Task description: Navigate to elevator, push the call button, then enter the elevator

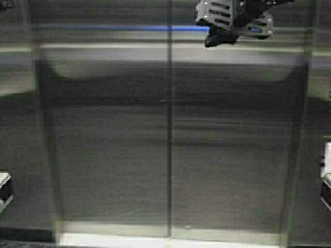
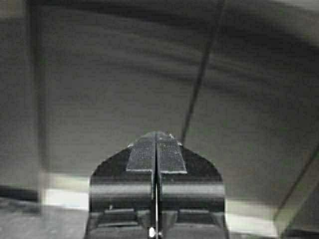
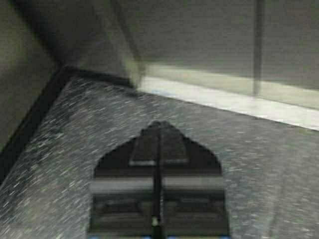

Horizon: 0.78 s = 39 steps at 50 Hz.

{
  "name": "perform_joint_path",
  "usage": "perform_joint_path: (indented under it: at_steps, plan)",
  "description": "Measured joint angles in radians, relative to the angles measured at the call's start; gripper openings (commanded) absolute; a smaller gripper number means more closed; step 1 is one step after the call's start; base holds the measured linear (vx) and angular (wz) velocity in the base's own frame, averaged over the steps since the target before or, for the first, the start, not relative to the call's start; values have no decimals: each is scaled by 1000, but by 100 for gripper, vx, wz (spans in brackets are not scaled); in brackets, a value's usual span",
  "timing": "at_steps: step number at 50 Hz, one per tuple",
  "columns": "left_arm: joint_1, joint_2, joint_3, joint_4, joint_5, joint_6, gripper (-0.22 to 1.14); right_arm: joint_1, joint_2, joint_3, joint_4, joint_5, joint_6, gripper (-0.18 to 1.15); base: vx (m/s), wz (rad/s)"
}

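Observation:
The elevator's brushed steel wall (image 1: 108,144) fills the high view, with a vertical centre seam (image 1: 169,129), a thin blue strip (image 1: 119,28) and horizontal reflections (image 1: 103,46) near the top. The call button is out of view. My right gripper (image 1: 217,39) is raised at the top of the high view. In the right wrist view it (image 3: 158,123) is shut and empty over a speckled floor (image 3: 259,164). My left gripper (image 2: 156,134) is shut and empty, pointing at the steel wall (image 2: 109,89) and its seam (image 2: 199,79).
A pale strip (image 1: 155,238) runs along the foot of the wall. Steel side panels (image 1: 15,129) stand at both edges. In the right wrist view a dark skirting edge (image 3: 30,124) and a corner (image 3: 124,69) bound the floor. Parts of the robot (image 1: 4,188) show at both edges.

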Motion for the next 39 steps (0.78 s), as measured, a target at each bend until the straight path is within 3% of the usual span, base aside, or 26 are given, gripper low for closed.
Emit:
perform_joint_path:
  at_steps: [39]
  plan:
    - [2, -12, -2, 2, 0, -2, 2, 5, 0, 0, -2, 0, 0, 6, -3, 9]
